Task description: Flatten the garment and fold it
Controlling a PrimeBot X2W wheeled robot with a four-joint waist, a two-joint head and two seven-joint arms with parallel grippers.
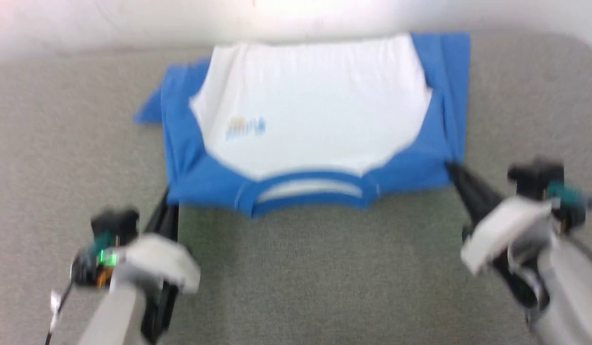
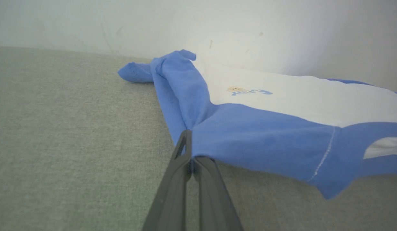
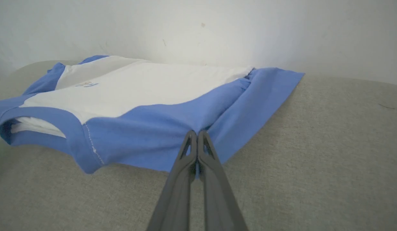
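Clenching blue shoulder corners of the shirt, left claw and right claw should lift together — level, edge taut — for a square fold.

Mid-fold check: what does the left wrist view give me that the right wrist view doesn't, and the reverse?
Left wrist view: left gripper, jaws shut on the garment at its blue shoulder corner, beside a bunched sleeve; the chest lettering is sharp. Right wrist view: right gripper, jaws shut on the opposite corner, beside a flat-folded sleeve. Both: neckband, white front, grey surface.
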